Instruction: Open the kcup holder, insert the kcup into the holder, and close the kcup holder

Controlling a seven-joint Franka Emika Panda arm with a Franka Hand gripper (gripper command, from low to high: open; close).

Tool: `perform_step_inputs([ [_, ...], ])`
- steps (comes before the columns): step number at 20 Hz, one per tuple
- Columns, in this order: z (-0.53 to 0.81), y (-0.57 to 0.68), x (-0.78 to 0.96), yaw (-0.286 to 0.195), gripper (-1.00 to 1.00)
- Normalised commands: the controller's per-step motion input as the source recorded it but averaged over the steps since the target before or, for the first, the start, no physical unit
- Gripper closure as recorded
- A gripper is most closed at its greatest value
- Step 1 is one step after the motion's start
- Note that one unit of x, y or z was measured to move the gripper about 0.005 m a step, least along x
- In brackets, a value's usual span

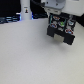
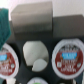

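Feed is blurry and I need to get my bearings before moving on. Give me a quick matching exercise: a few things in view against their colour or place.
Things:
1. kcup holder
2. bottle-like post
3. round labels
4. rectangular panel

Colour or place:
A. red and white, wrist view
B. light grey, wrist view
C. black, toward the exterior view's right
D. white, upright, toward the exterior view's left

Pairs: 1-C, 2-D, 3-A, 4-B

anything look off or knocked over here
Nothing stands out. The kcup holder is held above the table in the claw, and the white post at the back stands straight. No spill shows, though the frames are blurry.
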Motion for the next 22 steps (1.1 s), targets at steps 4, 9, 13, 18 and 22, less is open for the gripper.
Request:
perform_step_inputs([
  [4,-0.04,0.04,0.78,0.053,-1.00],
  [9,-0.07,0.32,0.55,0.137,-1.00],
  [13,-0.13,0.21,0.25,0.232,-1.00],
  [18,-0.18,0.11,0.07,0.244,-1.00],
  [22,-0.15,0.13,-0.12,0.245,-1.00],
])
